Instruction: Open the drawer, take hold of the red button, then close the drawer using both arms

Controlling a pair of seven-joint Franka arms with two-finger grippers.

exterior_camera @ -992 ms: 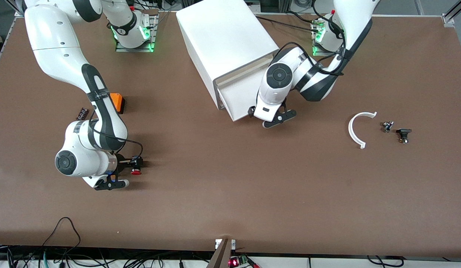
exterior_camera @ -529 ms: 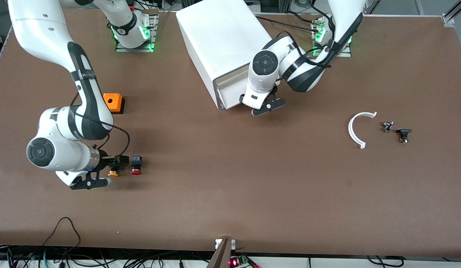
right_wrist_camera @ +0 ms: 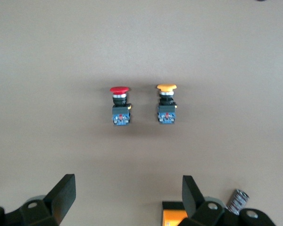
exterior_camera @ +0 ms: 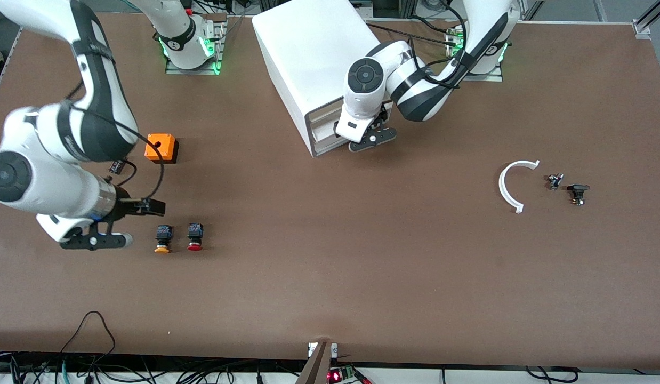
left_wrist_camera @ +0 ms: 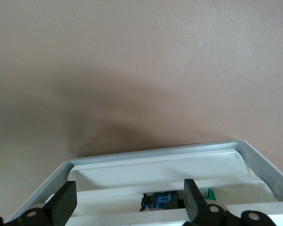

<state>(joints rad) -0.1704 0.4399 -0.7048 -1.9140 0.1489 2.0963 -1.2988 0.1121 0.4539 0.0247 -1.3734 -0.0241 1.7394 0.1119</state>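
- White plastic made up the cabinet point(exterior_camera: 314, 58) in the front view, standing near the arms' bases, its fronts turned toward the front camera and the left arm's end of the table.
- The drawer point(exterior_camera: 326, 127), the middle one, still stood partly open; some of its inside showed from above.
- The left gripper point(exterior_camera: 368, 140) hung right at the drawer fronts, its fingers spread and holding nothing.
- The button point(exterior_camera: 194, 237) with the red cap lay on the bare brown table point(exterior_camera: 362, 266), out of the drawer, just beside an orange-capped button point(exterior_camera: 163, 239) that lay toward the right arm's end.
- The right gripper point(exterior_camera: 98, 240) hovered over the table near the orange-capped button, jaws wide apart and empty.
- An orange box point(exterior_camera: 161, 147) and a small dark cylinder point(exterior_camera: 117, 166) lay farther from the front camera than the buttons.
- A white curved strip point(exterior_camera: 511, 184) and two small dark parts point(exterior_camera: 567, 188) lay toward the left arm's end; wide open table stretched between them and the buttons.
- In the left wrist view, spread fingers point(left_wrist_camera: 62, 203) framed a grey-rimmed white compartment point(left_wrist_camera: 155, 165); blue and green bits point(left_wrist_camera: 162, 201) showed inside, too hidden to identify.
- In the right wrist view, the red-capped button point(right_wrist_camera: 120, 104) and the orange-capped one point(right_wrist_camera: 166, 103) lay side by side, apart, clear table around them, both well clear of the parted fingers point(right_wrist_camera: 61, 195).
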